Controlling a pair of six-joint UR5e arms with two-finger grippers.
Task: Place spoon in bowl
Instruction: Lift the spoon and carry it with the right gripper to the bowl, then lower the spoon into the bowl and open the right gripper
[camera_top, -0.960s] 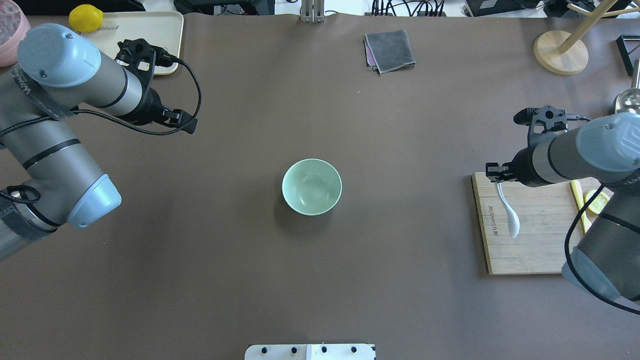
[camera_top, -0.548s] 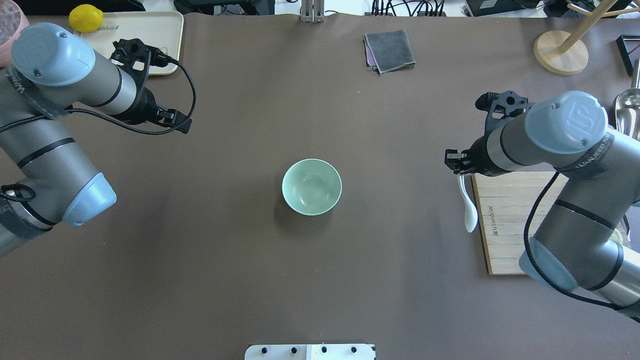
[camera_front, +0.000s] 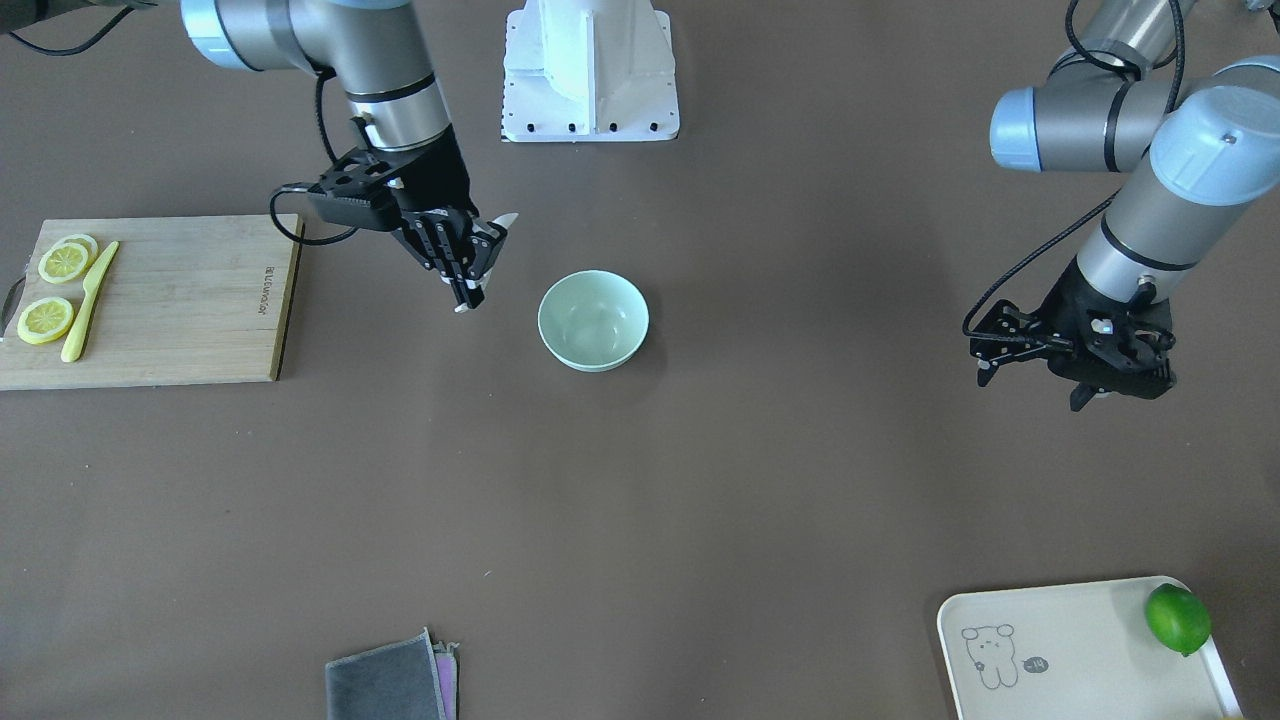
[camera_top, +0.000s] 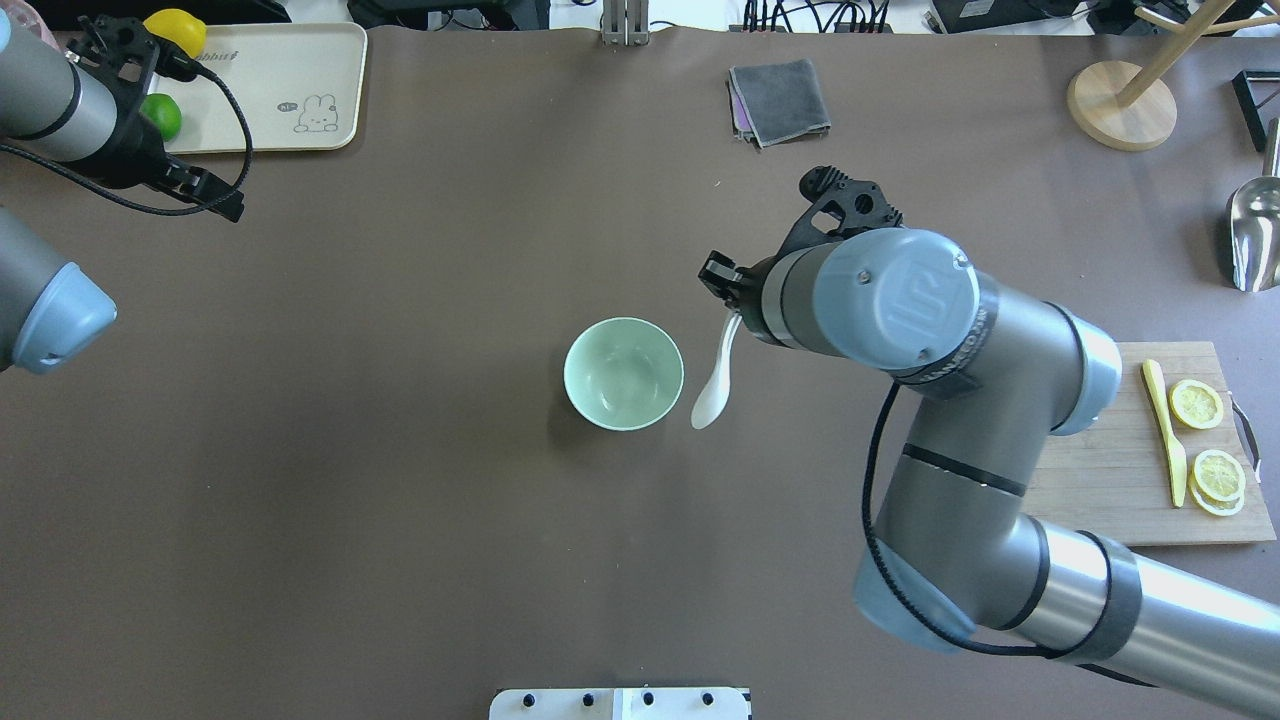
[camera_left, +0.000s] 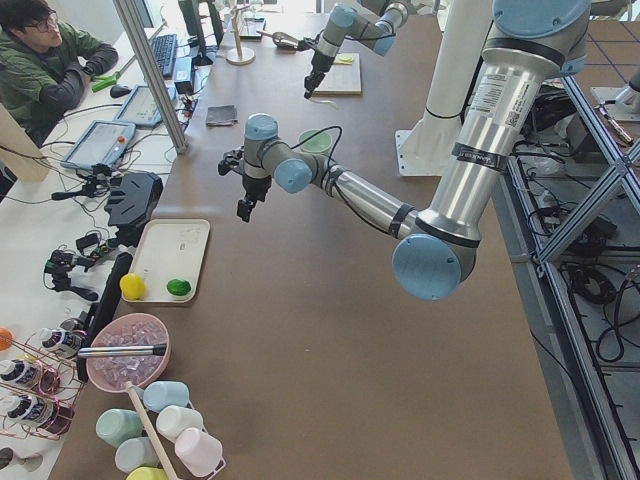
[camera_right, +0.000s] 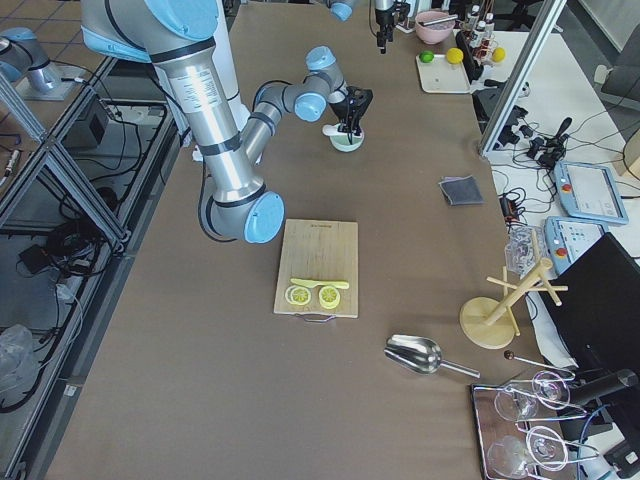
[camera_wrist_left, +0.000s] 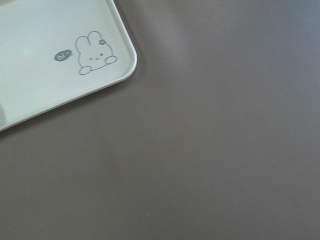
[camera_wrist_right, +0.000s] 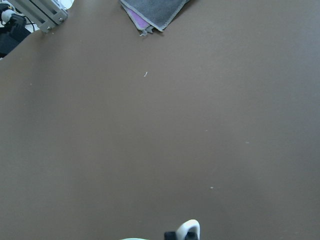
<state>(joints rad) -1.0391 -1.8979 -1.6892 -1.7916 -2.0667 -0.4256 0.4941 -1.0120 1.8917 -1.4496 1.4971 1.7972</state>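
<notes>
ok so in the overhead view the right gripper (camera_top: 728, 300) sits a bit right of dead center in the frame, clenched on the handle end of the spoon (camera_top: 714, 385). The white scoop points toward the bottom of the frame and ends just off the right rim of the bowl (camera_top: 623, 373), with a thin strip of brown table (camera_top: 400, 520) showing between them. So the spoon is beside the bowl, not in it, and the mint-green inside is bare. From the front camera it's mirrored: the same claw (camera_front: 465, 272) is just left of the bowl (camera_front: 592, 320), and only small white bits of the spoon (camera_front: 506, 218) peek out around the black fingers. The left gripper (camera_top: 215, 198) is way off in the upper left corner of the overhead shot, hanging over the table next to the cream tray (camera_top: 290, 70) with the bunny drawing, and honestly I can't tell if that claw is spread or pinched. A lime (camera_top: 162, 117) and a lemon (camera_top: 172, 30) sit at the tray's left end. Over at the right edge there's a wooden cutting board (camera_top: 1110, 480) with a yellow knife (camera_top: 1165, 430) and lemon slices (camera_top: 1197, 404) on it, and a folded grey cloth (camera_top: 780, 100) lies up near the top middle.
</notes>
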